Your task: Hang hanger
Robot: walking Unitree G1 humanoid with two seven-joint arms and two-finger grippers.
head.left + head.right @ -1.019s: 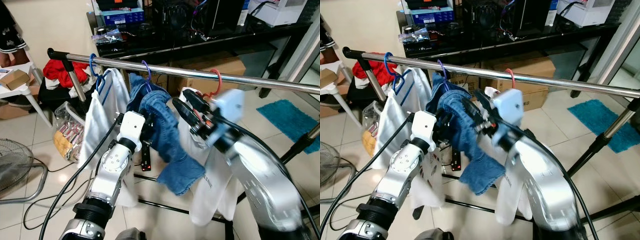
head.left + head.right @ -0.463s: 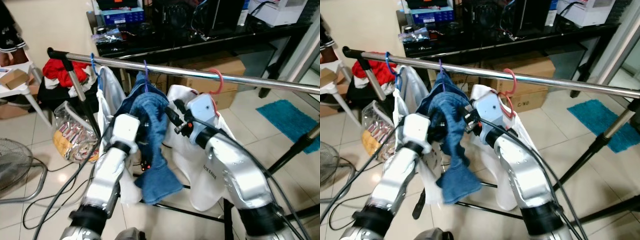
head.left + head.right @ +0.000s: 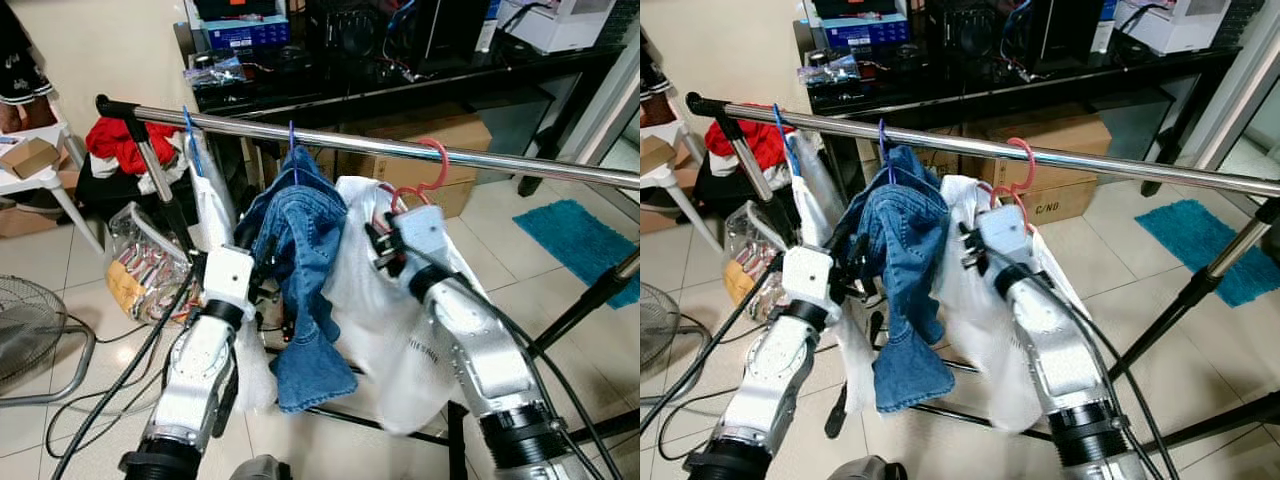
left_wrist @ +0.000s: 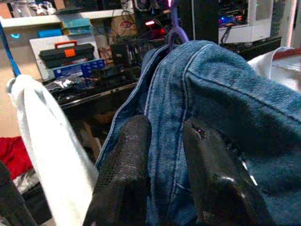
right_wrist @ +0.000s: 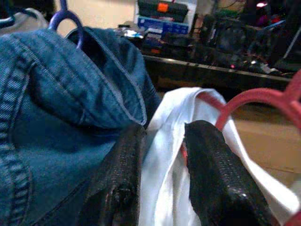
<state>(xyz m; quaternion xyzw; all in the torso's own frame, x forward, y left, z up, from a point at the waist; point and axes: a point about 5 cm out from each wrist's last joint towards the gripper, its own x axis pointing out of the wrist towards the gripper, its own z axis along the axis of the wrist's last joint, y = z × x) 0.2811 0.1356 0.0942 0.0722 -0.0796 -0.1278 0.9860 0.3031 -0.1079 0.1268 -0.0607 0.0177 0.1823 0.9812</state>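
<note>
A steel rail (image 3: 520, 165) carries three hangers. Blue denim (image 3: 300, 240) hangs from a purple hook (image 3: 292, 135), and a white shirt (image 3: 385, 320) from a red hanger (image 3: 432, 165). At the left, a blue hanger (image 3: 190, 128) holds a white garment (image 3: 212, 200). My left gripper (image 3: 262, 255) points forward against the denim's left side. Its fingers (image 4: 127, 174) stand slightly apart, and the denim (image 4: 225, 94) shows in the gap. My right gripper (image 3: 377, 240) sits at the shirt's upper left, open a little. White cloth (image 5: 164, 141) and the red hanger (image 5: 254, 101) lie just beyond it.
The rail's stand has an upright (image 3: 150, 165) at the left and black legs (image 3: 590, 300) at the right. A black desk (image 3: 400, 70) and cardboard boxes (image 3: 460, 135) stand behind. On the floor are a fan (image 3: 25, 330), cables (image 3: 110, 400), a bag (image 3: 135, 265) and a blue mat (image 3: 580, 235).
My right gripper has come down, while the left has kept its height. The denim and the white shirt have swung, and the denim now hangs straighter. All three hooks stay on the rail.
</note>
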